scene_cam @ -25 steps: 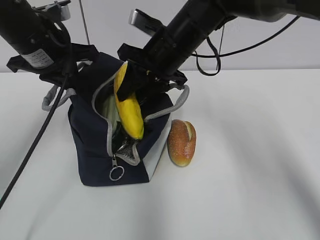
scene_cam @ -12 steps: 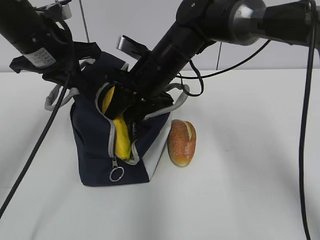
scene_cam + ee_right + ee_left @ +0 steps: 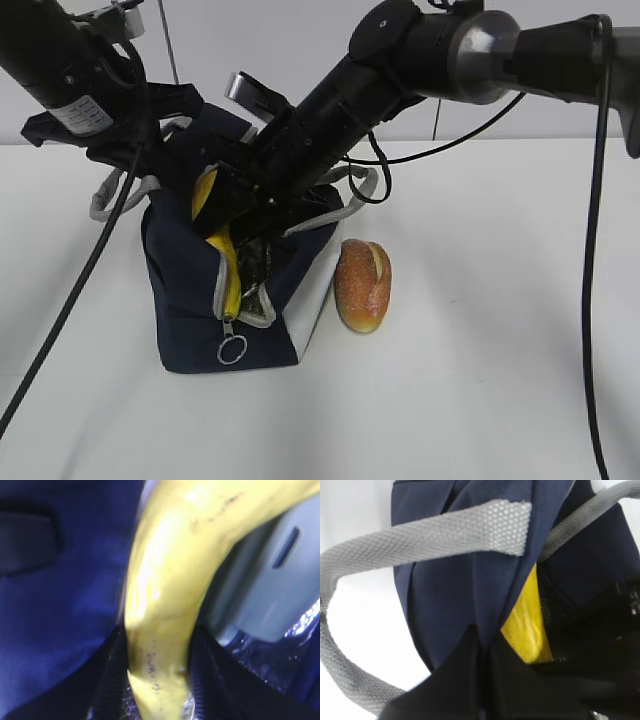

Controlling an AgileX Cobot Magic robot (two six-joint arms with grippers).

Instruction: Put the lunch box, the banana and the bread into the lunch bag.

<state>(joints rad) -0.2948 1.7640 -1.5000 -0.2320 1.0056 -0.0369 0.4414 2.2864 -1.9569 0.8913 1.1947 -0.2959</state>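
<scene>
The navy lunch bag stands open at left of centre. My right gripper reaches into its mouth, shut on the yellow banana, which hangs down inside the opening. In the right wrist view the banana sits between my black fingers, with the sage-green lunch box lid beside it inside the bag. My left gripper is shut on the bag's navy edge; the banana shows past it. The bread lies on the table right of the bag.
Grey webbing handles hang at the bag's left and behind it. The zipper's ring pull dangles at the bag's front. The white table extends right of the bread. Cables trail from both arms.
My right gripper has moved down and left, lowering the banana a little deeper into the bag's opening. The left gripper and the bread have not moved.
</scene>
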